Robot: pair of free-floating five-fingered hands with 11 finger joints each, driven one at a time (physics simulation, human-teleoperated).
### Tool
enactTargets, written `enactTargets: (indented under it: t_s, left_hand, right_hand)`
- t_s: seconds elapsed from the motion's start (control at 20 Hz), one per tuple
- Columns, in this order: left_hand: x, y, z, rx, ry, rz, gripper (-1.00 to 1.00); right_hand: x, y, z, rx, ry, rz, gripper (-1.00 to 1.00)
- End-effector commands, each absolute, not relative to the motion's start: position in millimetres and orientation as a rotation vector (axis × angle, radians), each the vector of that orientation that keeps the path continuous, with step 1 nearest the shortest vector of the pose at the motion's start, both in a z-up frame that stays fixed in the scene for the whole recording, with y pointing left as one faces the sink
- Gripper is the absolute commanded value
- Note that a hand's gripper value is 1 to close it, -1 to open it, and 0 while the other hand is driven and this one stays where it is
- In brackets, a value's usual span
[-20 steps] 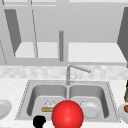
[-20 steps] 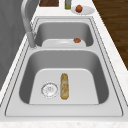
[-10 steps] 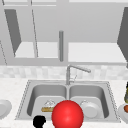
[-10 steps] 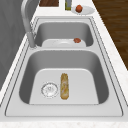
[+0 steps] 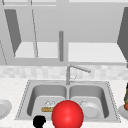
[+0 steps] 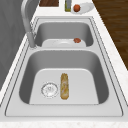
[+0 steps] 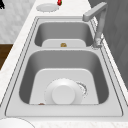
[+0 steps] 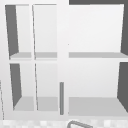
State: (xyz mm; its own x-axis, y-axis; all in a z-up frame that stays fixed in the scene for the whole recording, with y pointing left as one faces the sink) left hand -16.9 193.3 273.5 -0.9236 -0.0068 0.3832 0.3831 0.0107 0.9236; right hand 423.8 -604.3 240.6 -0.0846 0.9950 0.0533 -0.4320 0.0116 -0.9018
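A black hand (image 5: 39,121) shows at the bottom left of the front view, in front of the sink's front rim and just left of a big red ball (image 5: 67,115); I take it for the left hand. A black bit of a hand (image 7: 1,3) sits at the top left corner of the right side view. The ball covers the divider between the two basins. A bread loaf (image 6: 64,86) lies on the left basin's floor beside the drain (image 6: 49,89). A white plate (image 7: 63,93) lies in the right basin.
The faucet (image 5: 75,70) stands behind the divider, its spout turned over the right basin. A plate (image 5: 3,108) lies on the left counter. On the right counter are a bottle (image 6: 68,5) and a plate with a reddish fruit (image 6: 77,8). Open cabinet shelves (image 8: 95,105) hang above.
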Motion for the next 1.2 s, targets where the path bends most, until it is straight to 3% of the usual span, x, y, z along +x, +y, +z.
enactTargets:
  t_s: [0.0, 0.4, 1.15]
  left_hand:
    - [-17, 193, 274, -0.39, -2.012, -1.993, 0.0]
    - [-17, 193, 274, -0.39, -2.012, -1.993, 0.0]
    - [-17, 193, 274, -0.39, -2.012, -1.993, 0.0]
  right_hand:
    - [424, -607, 240, -0.825, -0.967, 1.419, 1.0]
    - [424, -612, 277, -0.825, -0.95, 1.408, 1.0]
    - [425, -616, 266, -0.809, -0.963, 1.425, 1.0]
